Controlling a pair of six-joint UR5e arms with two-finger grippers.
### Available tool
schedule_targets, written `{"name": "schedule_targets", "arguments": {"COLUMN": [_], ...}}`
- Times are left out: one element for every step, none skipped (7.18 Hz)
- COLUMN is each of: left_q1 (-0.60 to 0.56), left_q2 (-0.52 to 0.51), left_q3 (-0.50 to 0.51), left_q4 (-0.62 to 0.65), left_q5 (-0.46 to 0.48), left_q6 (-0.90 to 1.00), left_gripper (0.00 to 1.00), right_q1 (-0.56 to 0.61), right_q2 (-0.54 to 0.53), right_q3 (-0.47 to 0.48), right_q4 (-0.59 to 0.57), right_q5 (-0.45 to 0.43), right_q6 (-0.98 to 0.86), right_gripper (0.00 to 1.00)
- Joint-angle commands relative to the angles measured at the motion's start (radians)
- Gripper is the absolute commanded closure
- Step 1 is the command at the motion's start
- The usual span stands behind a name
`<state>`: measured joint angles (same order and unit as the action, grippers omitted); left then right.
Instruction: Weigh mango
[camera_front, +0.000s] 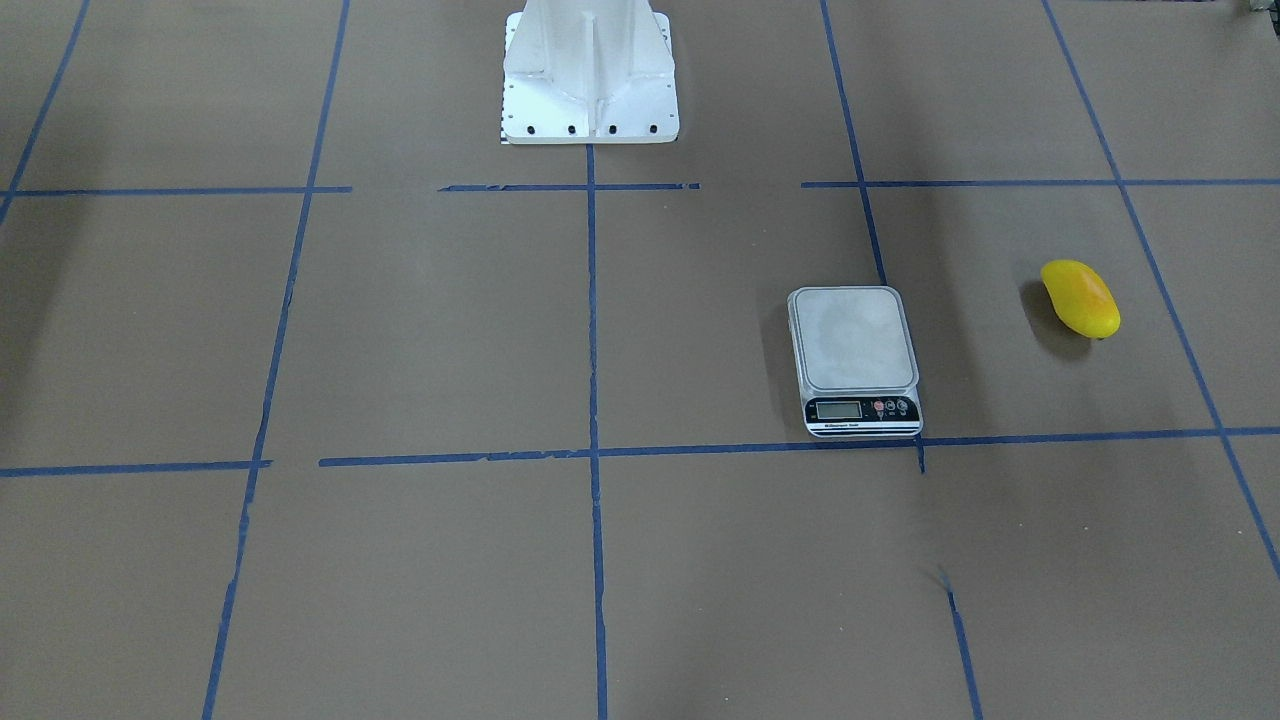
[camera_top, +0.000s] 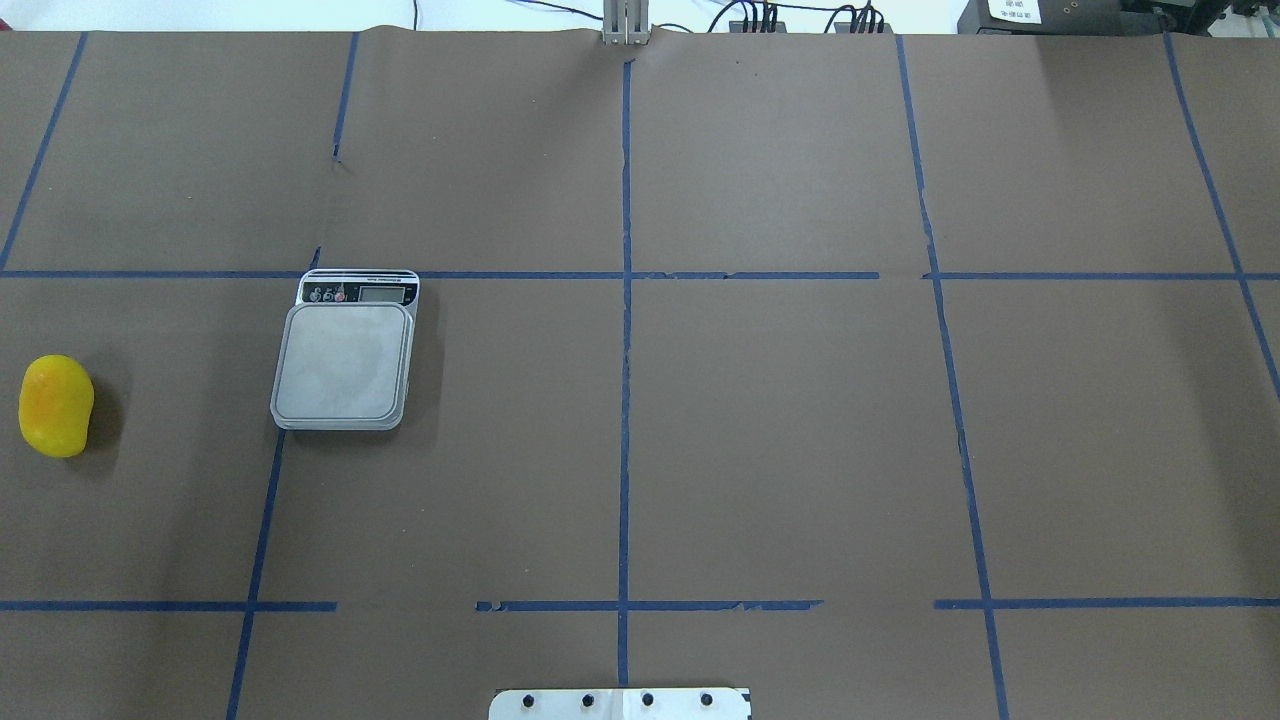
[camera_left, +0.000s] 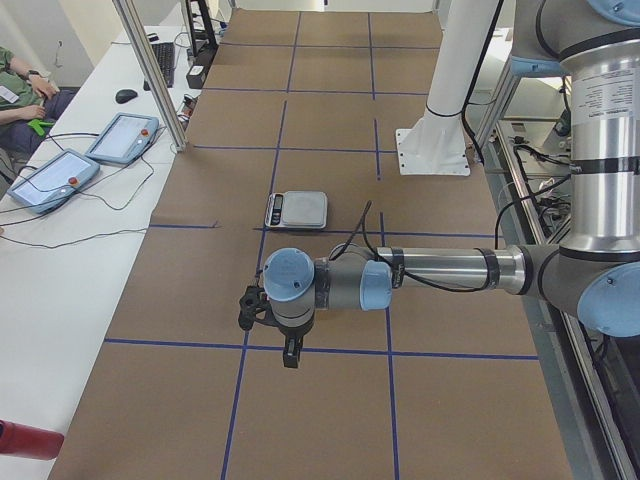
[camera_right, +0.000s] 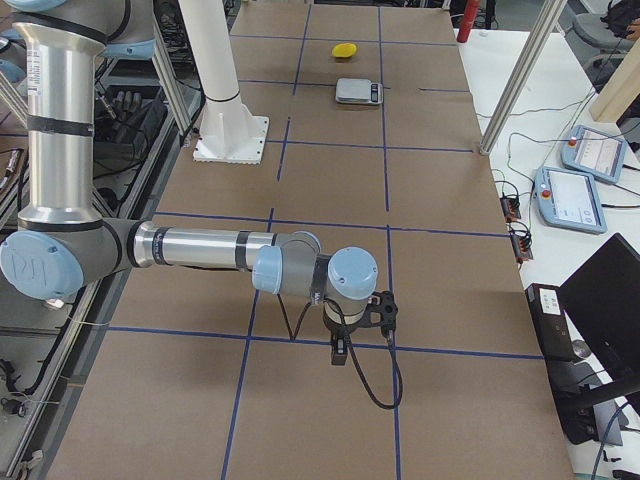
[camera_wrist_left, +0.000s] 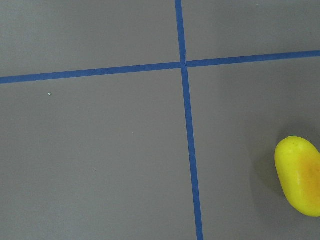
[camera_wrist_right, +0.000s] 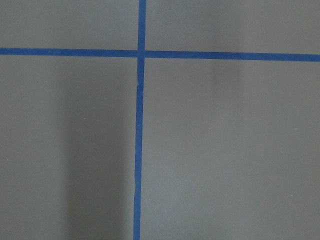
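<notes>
Starting nearest the robot, both arms hang above the brown desk (camera_top: 800, 450), neither one touching the fruit. The left gripper (camera_left: 289, 355) shows only in the left side view and the right gripper (camera_right: 340, 352) only in the right side view. I cannot tell from those whether either pair of fingers is apart or together, and neither wrist view catches them.

A little farther out, at the far left of the desk, lies the mango (camera_top: 56, 405). It rests on its side with its long axis running roughly near to far and its orange blush facing up. The left wrist view catches it at the lower right edge, so that arm is near it but not over it.

To the mango's right and slightly farther, on a blue tape line (camera_top: 262, 520), stands the silver scale (camera_top: 343, 362). Its platform is bare and its display sits at the far end. Bare desk lies between fruit and scale.

The fruit looks small and light, an easy load for two fingers. Its skin is smooth and its form rounded, so I judge it likely to slip out if pinched near an end. The best hold seems to be from above across the narrow middle, fingers closing on the left and right flanks. The squeeze should be moderate, since the flesh may bruise. It may roll when released, so the centre of the platform looks safest
</notes>
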<state>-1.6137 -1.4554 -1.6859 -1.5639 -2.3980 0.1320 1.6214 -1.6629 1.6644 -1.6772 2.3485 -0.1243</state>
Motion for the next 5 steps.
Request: {"name": "schedule_targets", "arguments": {"left_q1": [0.0, 0.0, 0.003, 0.003, 0.011], "left_q2": [-0.002, -0.019, -0.031, -0.045, -0.045], "left_q3": [-0.008, -0.011, -0.017, -0.027, -0.065], "left_q4": [-0.001, -0.001, -0.001, -0.001, -0.005], "left_q5": [0.0, 0.013, 0.019, 0.019, 0.019], "left_q6": [0.0, -0.003, -0.009, -0.026, -0.155], "left_gripper": [0.0, 0.0, 0.0, 0.0, 0.0], "right_q1": [0.0, 0.0, 0.0, 0.0, 0.0], "right_q2": [0.0, 0.0, 0.0, 0.0, 0.0], "right_q3": [0.0, 0.0, 0.0, 0.0, 0.0], "right_q4": [-0.001, 0.001, -0.001, 0.001, 0.001], "right_q5": [0.0, 0.0, 0.0, 0.0, 0.0], "right_q6": [0.0, 0.0, 0.0, 0.0, 0.0], "right_gripper": [0.0, 0.0, 0.0, 0.0, 0.0]}}
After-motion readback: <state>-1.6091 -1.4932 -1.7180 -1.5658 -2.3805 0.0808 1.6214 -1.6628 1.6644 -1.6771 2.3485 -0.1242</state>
